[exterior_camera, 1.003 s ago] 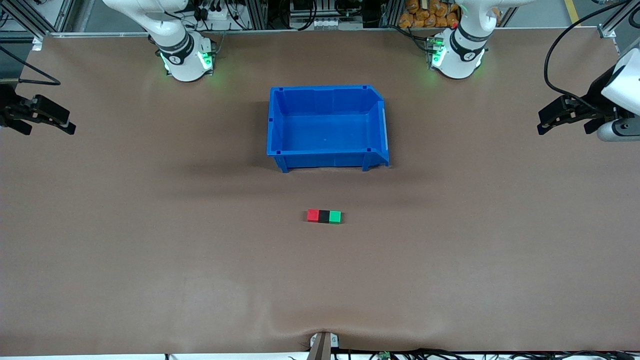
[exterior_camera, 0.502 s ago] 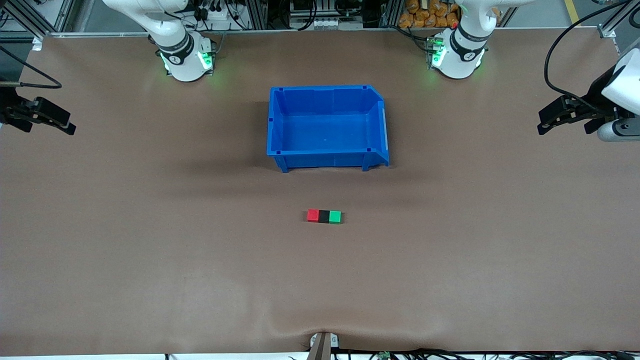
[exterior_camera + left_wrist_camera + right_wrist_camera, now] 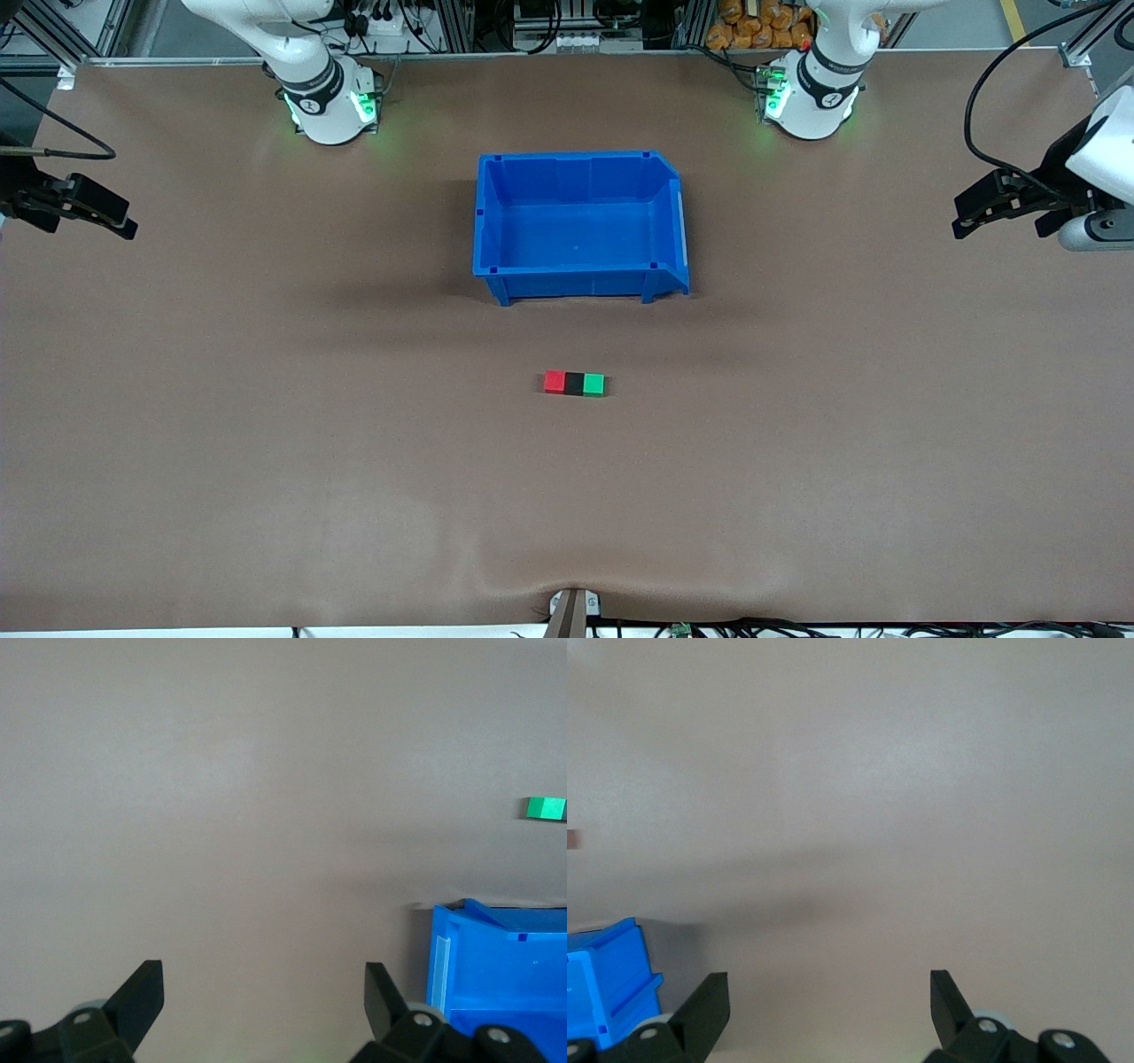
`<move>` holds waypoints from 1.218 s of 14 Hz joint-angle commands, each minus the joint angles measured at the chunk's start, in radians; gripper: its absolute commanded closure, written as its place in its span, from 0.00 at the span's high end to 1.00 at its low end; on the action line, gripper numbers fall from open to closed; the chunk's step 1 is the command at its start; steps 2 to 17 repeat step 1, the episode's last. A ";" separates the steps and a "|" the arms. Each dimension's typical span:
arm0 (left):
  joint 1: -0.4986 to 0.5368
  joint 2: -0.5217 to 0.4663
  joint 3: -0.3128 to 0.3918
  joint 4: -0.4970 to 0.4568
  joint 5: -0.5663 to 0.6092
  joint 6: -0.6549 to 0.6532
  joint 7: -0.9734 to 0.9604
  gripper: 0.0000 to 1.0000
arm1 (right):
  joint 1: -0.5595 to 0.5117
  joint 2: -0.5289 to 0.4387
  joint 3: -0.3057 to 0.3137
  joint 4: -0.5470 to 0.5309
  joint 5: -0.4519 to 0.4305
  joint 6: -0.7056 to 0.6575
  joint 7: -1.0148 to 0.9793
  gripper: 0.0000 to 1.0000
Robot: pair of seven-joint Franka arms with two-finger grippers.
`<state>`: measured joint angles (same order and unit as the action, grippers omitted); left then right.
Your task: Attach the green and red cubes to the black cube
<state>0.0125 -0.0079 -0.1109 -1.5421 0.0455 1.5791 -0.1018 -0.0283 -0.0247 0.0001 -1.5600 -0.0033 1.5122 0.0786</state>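
Green and red cubes, small and solid-coloured, already sit pressed against the small matte black cube (image 3: 574,384): you can see the bright red cube (image 3: 555,382) touching its face toward the right arm's end of the table and the bright green cube (image 3: 594,384) touching its face toward the left arm's end, all three in one straight row on the brown table covering (image 3: 266,443). Take the open-topped blue plastic bin (image 3: 496,221) as your landmark: the row lies nearer to the front camera than the bin, well apart from it, roughly in line with its middle. Your left gripper (image 3: 974,213) hangs over the table's edge at the left arm's end, well apart from the bin, with its jaws spread wide and nothing between them; its wrist view shows the black fingertips (image 3: 142,988) parted over bare covering, with a corner of the bin and the green cube in sight. Your right gripper (image 3: 111,221) hangs over the right arm's end, equally well apart from the bin, jaws wide apart and empty too.
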 commanded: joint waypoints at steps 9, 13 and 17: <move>0.004 0.002 -0.006 0.008 0.013 -0.010 -0.006 1.00 | 0.002 -0.026 0.003 -0.025 -0.021 0.000 0.018 1.00; 0.004 0.002 -0.006 0.008 0.013 -0.010 -0.006 1.00 | 0.002 -0.026 0.003 -0.025 -0.021 0.000 0.018 1.00; 0.004 0.002 -0.006 0.008 0.013 -0.010 -0.006 1.00 | 0.002 -0.026 0.003 -0.025 -0.021 0.000 0.018 1.00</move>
